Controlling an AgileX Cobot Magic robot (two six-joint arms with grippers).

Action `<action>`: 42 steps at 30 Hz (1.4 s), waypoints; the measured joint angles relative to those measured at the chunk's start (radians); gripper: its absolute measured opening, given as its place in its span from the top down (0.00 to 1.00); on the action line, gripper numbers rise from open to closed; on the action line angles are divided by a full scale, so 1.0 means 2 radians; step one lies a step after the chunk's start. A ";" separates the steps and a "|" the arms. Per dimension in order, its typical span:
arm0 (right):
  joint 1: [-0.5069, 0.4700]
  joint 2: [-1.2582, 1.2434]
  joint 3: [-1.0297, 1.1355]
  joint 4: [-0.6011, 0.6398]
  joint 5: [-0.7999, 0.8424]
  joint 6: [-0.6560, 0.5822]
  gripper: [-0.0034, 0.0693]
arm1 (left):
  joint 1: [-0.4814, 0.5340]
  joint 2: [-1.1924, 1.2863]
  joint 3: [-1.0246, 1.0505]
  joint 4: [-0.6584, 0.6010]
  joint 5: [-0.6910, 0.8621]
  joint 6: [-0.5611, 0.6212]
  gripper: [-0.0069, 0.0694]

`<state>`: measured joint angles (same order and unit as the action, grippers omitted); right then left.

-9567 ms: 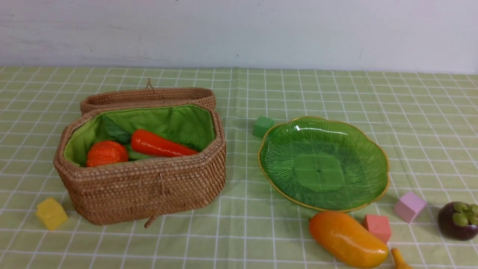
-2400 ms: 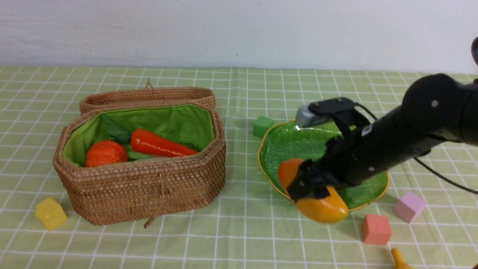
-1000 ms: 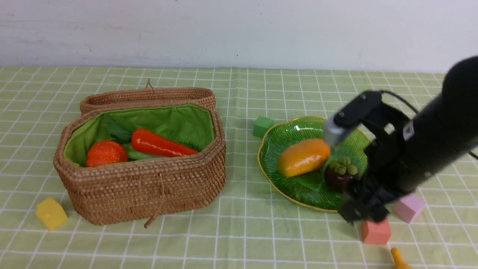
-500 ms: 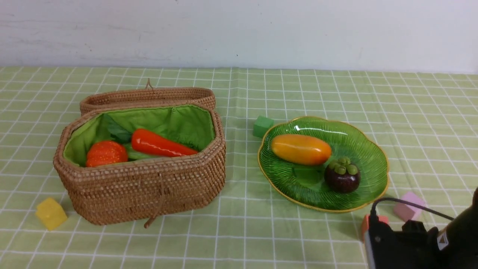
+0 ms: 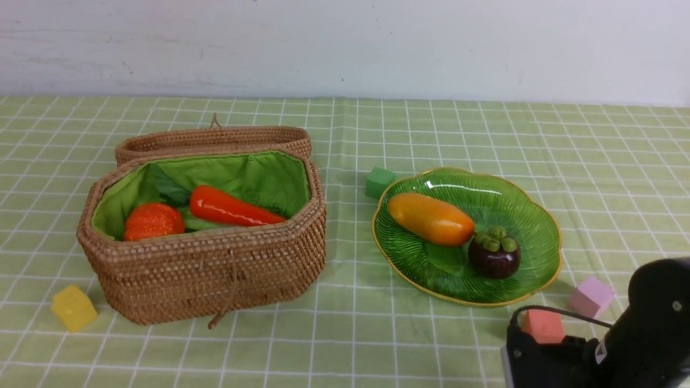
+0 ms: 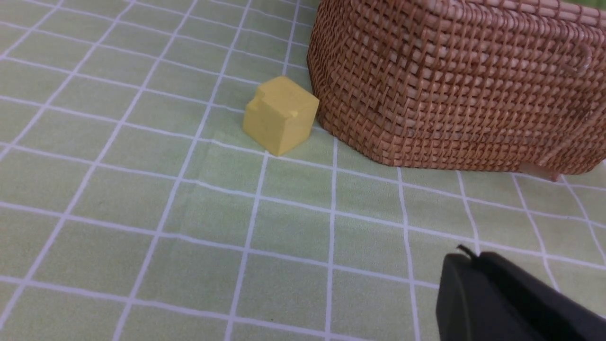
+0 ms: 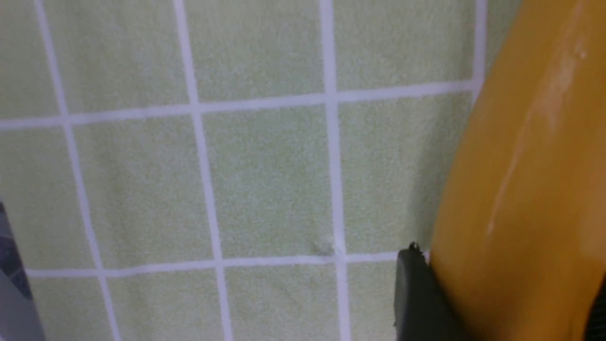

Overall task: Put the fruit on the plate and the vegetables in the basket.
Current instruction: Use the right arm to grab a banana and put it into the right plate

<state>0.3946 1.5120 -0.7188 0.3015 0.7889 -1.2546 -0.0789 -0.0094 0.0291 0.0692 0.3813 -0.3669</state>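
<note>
Mango (image 5: 431, 219) and mangosteen (image 5: 494, 254) sit on the plate (image 5: 531, 213), carrot (image 5: 232, 209) and pumpkin (image 5: 153, 221) in the basket (image 5: 215, 269), only the banana (image 7: 521, 189) left, my right gripper (image 7: 497, 303) closing around it on the cloth, left one shut and idle.

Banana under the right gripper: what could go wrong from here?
1. The right wrist view shows one finger at the very edge of the banana; an off-centre pinch on its glossy skin may squirt it away.
2. The mango and mangosteen already fill much of the plate; the banana might knock one off.
</note>
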 joint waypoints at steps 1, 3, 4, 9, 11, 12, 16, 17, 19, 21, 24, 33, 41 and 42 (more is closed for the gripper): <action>0.000 -0.005 -0.017 0.014 0.009 0.002 0.53 | 0.000 0.000 0.000 0.000 0.000 0.000 0.91; 0.000 -0.010 -0.044 0.034 0.016 0.012 0.53 | 0.000 0.000 0.000 0.000 0.000 0.000 0.91; 0.000 -0.013 -0.062 0.046 0.018 0.018 0.53 | 0.000 0.000 0.000 0.000 0.000 0.000 0.91; 0.000 -0.010 -0.145 0.084 -0.011 0.069 0.53 | 0.000 0.000 0.000 0.000 0.000 0.000 0.91; 0.000 -0.003 -0.171 0.092 -0.043 0.105 0.53 | 0.000 0.000 0.000 0.000 0.000 0.000 0.91; -0.002 0.008 -0.190 0.095 -0.071 0.146 0.53 | 0.000 0.000 0.000 0.000 0.000 0.000 0.91; -0.033 0.056 -0.239 0.102 -0.159 0.291 0.53 | 0.000 0.000 0.000 0.000 0.000 0.000 0.91; -0.044 0.068 -0.249 0.100 -0.169 0.314 0.53 | 0.000 0.000 0.000 0.000 0.000 0.000 0.91; -0.076 0.103 -0.281 0.087 -0.166 0.351 0.53 | 0.000 0.000 0.000 0.000 0.000 0.000 0.91; -0.099 0.129 -0.306 0.077 -0.137 0.362 0.53 | 0.000 0.000 0.000 0.000 0.000 0.000 0.91; -0.124 0.176 -0.353 0.070 -0.056 0.368 0.53 | 0.000 0.000 0.000 0.000 0.000 0.000 0.91; -0.130 0.236 -0.421 0.035 -0.002 0.341 0.53 | 0.000 0.000 0.000 0.000 0.000 0.000 0.91; -0.130 0.236 -0.424 0.044 -0.008 0.334 0.45 | 0.000 0.000 0.000 0.000 0.000 0.000 0.91; -0.130 0.236 -0.424 0.046 -0.006 0.332 0.39 | 0.000 0.000 0.000 0.000 0.000 0.000 0.91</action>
<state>0.1339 1.9845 -1.5667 0.3940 0.7762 -0.5909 -0.0789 -0.0094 0.0291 0.0692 0.3806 -0.3669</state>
